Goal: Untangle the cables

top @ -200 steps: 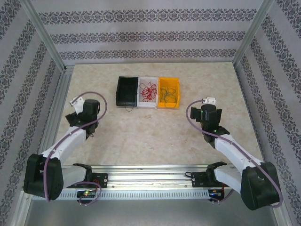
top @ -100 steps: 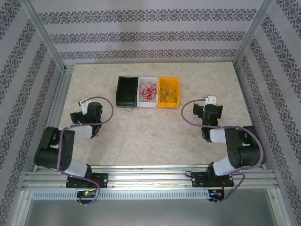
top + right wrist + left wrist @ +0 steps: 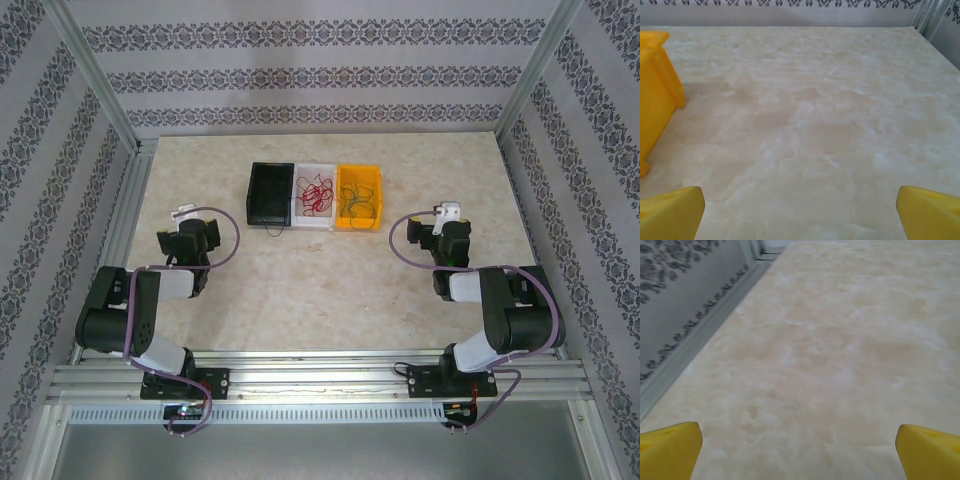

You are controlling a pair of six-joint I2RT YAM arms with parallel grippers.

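1. cables point(image 3: 314, 193) lie in a row of three bins at the far middle of the table point(image 3: 320, 290). red loops are in the white bin point(image 3: 313, 224) and blue-green loops in the yellow bin point(image 3: 359, 228). a thin black strand point(image 3: 272, 231) trails from the front of the black bin point(image 3: 268, 215) onto the table (that bin's inside is too dark to read).
2. risk: the black strand lies on open table, so a low sweep by the left arm could snag it and drag it out.
3. risk: the bins are narrow and stand touching side by side. wide jaws reaching in could catch a wall and shove the row, tipping sorted colours back together.
4. risk: the red loops look piled over one another. whether they are free of each other cannot be told from above, so lifting one may bring up several.
5. risk: a mauve arm cable point(image 3: 238, 235) bows out from each wrist and could hook a bin rim on a turn.
6. pose: both arms are folded low near their bases, well apart from the bins, wrists facing the far wall.
7. left gripper point(image 3: 800, 452) is spread wide, with nothing between its yellow fingertips point(image 3: 670, 450) and bare table ahead.
8. right gripper point(image 3: 800, 212) is likewise spread and empty. the yellow bin's corner sits near its left side, so a leftward swing could knock it.
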